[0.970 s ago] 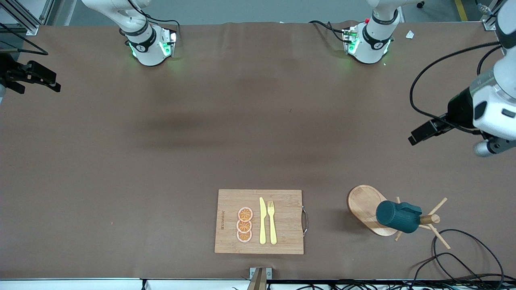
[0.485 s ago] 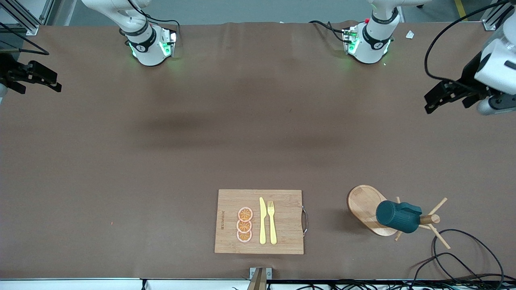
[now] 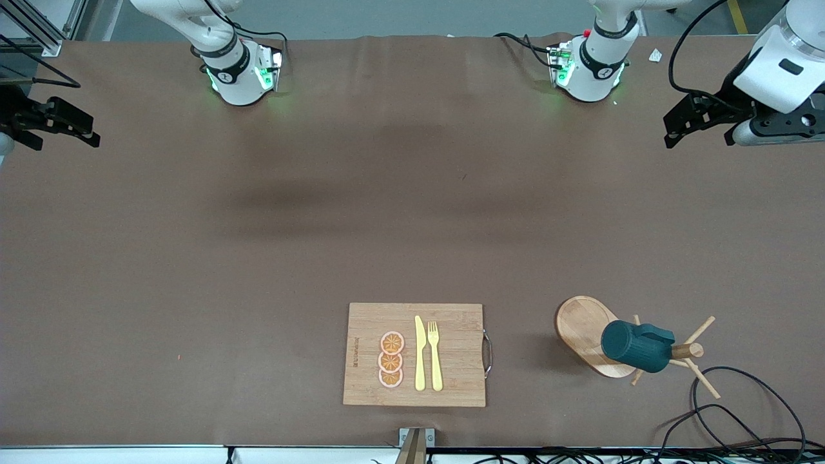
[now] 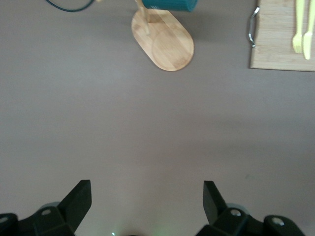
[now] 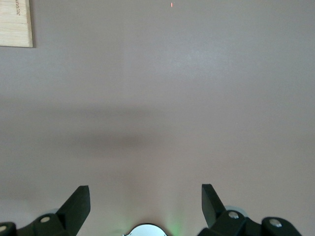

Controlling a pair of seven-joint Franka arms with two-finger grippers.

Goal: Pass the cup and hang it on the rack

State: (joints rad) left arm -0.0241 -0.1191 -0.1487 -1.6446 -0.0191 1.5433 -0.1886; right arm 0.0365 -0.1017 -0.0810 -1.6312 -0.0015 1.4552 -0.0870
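The dark teal cup (image 3: pixel 635 347) hangs on a peg of the wooden rack (image 3: pixel 583 332), near the front edge toward the left arm's end of the table. The left wrist view shows the rack's oval base (image 4: pixel 165 44) and a strip of the cup (image 4: pixel 170 5). My left gripper (image 3: pixel 699 140) is open and empty, high over the bare table edge at the left arm's end, well away from the rack; its wrist view shows it open (image 4: pixel 147 196). My right gripper (image 3: pixel 64 143) is open and empty, waiting over the table edge at the right arm's end (image 5: pixel 146 199).
A rectangular cutting board (image 3: pixel 451 380) with a metal handle lies near the front edge, carrying a yellow knife (image 3: pixel 419 353), a fork (image 3: pixel 435 354) and three orange slices (image 3: pixel 390 359). Black cables (image 3: pixel 741 412) loop beside the rack. The board also shows in the left wrist view (image 4: pixel 275 44).
My left gripper has moved away from the rack, toward the robots' bases, and stays open and empty. The cup stays on the rack. The right arm has barely moved.
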